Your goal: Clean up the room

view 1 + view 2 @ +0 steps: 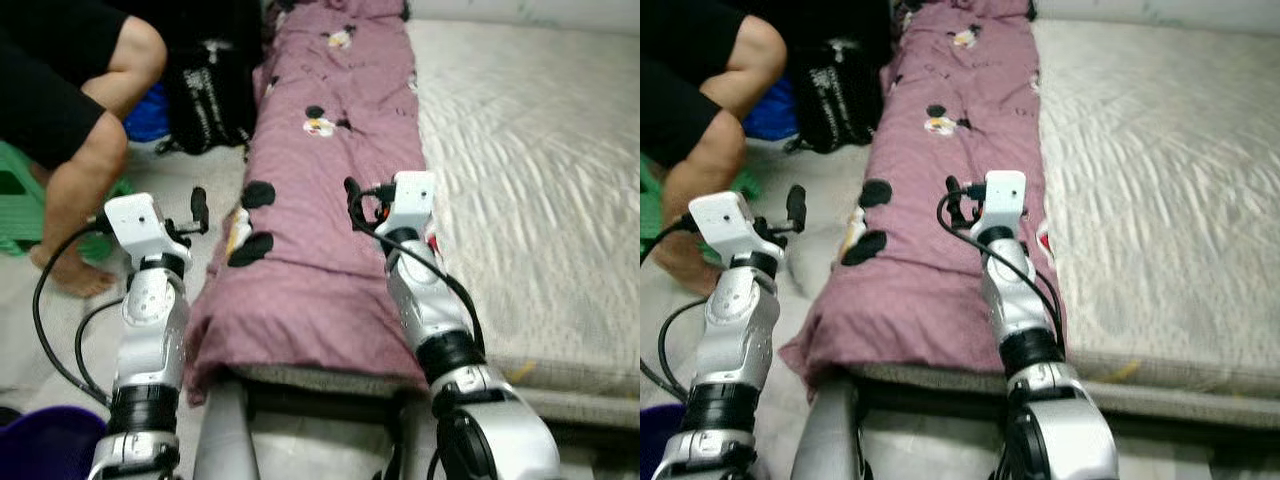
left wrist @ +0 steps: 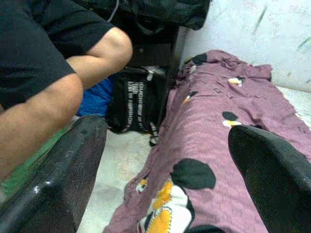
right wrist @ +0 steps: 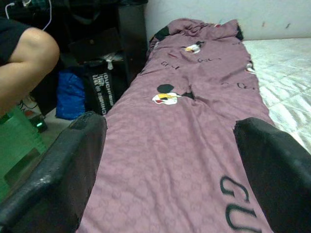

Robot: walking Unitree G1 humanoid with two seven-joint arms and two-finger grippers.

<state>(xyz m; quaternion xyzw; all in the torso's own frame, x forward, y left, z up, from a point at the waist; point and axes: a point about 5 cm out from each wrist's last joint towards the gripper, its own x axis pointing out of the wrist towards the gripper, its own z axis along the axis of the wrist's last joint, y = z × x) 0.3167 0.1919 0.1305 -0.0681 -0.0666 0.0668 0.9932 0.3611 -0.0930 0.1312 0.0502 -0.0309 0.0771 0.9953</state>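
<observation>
Your purple blanket (image 1: 330, 170) lies lengthwise along the bed's (image 1: 540, 190) left edge, its near end drooping over the mattress corner. Right gripper (image 3: 170, 160) hovers just above the blanket, jaws wide apart, holding nothing. Left gripper (image 2: 165, 165) sits beside the blanket's left edge over the floor (image 1: 190, 180), jaws also spread, empty. A person's legs (image 1: 85, 150) are at far left.

Person (image 1: 70, 110) (seated), green stool (image 1: 20, 200)

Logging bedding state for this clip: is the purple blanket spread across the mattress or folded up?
Folded. The purple blanket lies as a long narrow strip along the mattress edge nearest the floor, the rest of the mattress bare.
</observation>
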